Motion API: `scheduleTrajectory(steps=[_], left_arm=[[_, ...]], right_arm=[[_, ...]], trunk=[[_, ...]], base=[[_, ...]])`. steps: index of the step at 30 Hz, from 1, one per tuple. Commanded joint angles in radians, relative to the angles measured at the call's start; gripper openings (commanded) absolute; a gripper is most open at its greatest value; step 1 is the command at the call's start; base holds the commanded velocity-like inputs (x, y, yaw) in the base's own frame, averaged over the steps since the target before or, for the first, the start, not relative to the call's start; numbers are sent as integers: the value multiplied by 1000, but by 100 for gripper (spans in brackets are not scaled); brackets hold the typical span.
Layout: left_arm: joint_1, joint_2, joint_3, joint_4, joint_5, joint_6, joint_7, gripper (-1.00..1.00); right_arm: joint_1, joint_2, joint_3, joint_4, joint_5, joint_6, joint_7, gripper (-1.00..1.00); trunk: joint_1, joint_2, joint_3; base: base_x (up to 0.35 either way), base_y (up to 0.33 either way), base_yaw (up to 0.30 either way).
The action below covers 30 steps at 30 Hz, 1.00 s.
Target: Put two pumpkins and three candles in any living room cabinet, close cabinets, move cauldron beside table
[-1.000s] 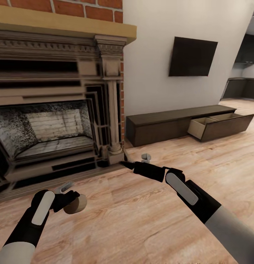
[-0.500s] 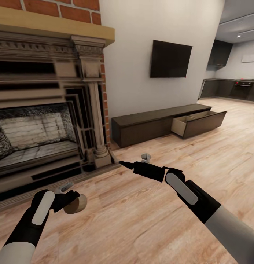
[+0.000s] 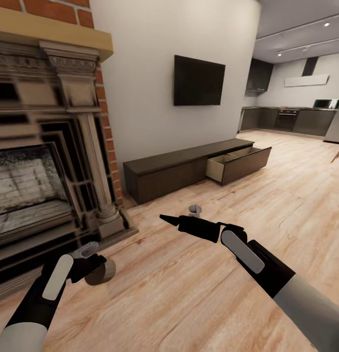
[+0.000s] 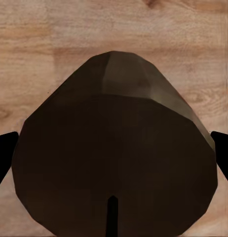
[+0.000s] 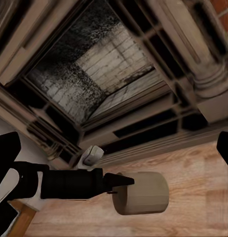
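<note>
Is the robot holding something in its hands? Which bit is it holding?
Yes. The left gripper holds a candle, pinched across its round sides, with the wick end facing the wrist. The right gripper is open and holds nothing.

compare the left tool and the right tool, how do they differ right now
The left tool is shut on a candle; the right tool holds nothing, its fingers spread apart. The left sits low near the fireplace; the right reaches further forward over the floor. Both are black.
</note>
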State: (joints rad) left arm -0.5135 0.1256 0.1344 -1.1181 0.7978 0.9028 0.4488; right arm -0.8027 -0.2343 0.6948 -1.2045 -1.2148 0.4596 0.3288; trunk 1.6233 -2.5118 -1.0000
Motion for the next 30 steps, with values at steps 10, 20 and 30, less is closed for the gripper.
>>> scheduleTrajectory(steps=[10,20,30], left_arm=[[0,0,1,-2,12,2,10,-100],[0,0,1,-2,11,2,10,-100],[0,0,0,0,11,2,10,-100]], right_arm=[[-1,0,2,0,-6,2,4,100],[-1,1,2,2,-6,2,3,100],[-1,1,-79,37,-72,5,5,100]], trunk=[[0,0,6],[0,0,10],[0,0,15]], base=[[272,-163,-274],[276,-161,-248],[280,-156,-275]])
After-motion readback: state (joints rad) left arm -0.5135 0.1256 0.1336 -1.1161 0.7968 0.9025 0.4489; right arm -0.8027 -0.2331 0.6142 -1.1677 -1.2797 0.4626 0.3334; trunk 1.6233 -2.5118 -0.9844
